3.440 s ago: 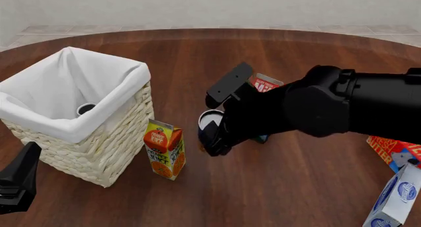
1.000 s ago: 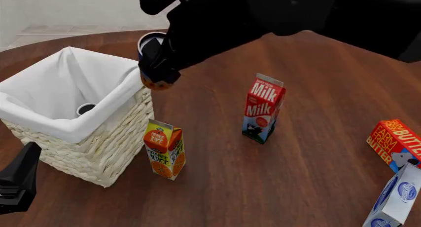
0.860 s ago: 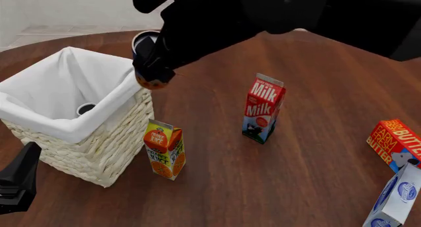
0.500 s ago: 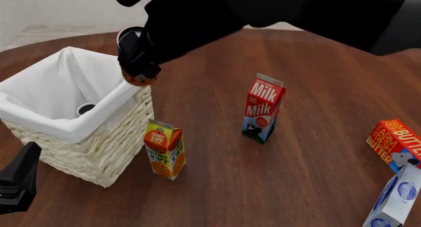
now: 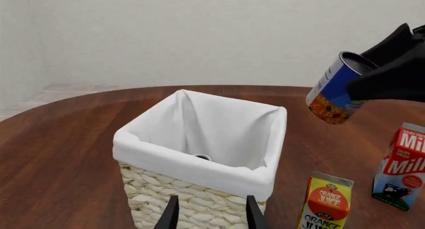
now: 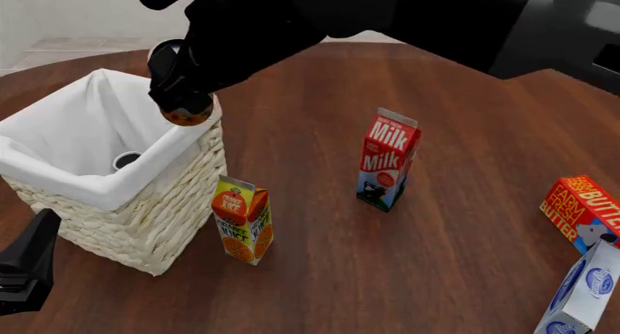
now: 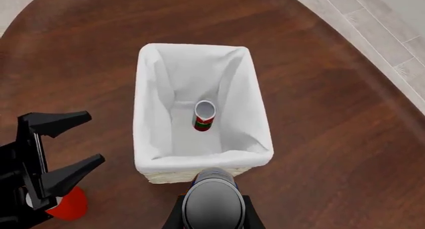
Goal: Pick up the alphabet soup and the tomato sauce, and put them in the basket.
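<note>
My right pincer point(image 7: 211, 215), clamped on alphabet soup point(image 6: 180, 83), has moved toward 9 o'clock, now over basket point(image 6: 155, 218) rim; tomato sauce point(image 7: 204, 116) inside. Left pincer point(image 5: 211, 212) apart.

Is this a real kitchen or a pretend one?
Probably pretend: a computer-made room. A wooden table holds a milk carton, an orange juice carton and a basket, all looking rendered, with tiled floor beyond.

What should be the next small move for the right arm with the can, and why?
Probably carry the alphabet soup a little further over the basket before opening. The right gripper holds the can tilted, above the basket's rim on the milk-carton side, not yet above the white-lined inside. The tomato sauce already stands in there, so release beside it.
</note>
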You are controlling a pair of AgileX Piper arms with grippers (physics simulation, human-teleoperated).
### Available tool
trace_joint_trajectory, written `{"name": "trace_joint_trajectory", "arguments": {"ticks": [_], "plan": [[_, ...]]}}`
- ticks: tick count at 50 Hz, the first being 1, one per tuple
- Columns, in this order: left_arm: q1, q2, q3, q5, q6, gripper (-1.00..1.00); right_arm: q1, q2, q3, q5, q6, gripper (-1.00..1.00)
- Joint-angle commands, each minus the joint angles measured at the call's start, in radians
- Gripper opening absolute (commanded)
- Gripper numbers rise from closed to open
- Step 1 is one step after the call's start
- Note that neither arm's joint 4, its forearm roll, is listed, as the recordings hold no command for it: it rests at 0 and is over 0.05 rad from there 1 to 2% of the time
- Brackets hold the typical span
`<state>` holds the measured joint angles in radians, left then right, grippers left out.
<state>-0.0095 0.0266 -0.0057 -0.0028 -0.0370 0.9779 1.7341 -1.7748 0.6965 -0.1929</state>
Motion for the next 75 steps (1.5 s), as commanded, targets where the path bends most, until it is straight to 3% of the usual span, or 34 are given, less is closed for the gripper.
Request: {"name": "trace_joint_trajectory", "arguments": {"ticks": [1, 33, 75], "plan": [[0.000, 0.000, 0.000, 0.000, 0.000, 1.00, 0.007, 0.028, -0.047, 0.004, 0.018, -1.00], [0.000, 0.000, 0.000, 0.000, 0.000, 1.00, -0.007, 0.117, -0.188, 0.003, 0.016, -1.00], [0.000, 0.000, 0.000, 0.000, 0.000, 1.00, 0.063, 0.059, -0.083, -0.180, 0.061, -1.00]]}}
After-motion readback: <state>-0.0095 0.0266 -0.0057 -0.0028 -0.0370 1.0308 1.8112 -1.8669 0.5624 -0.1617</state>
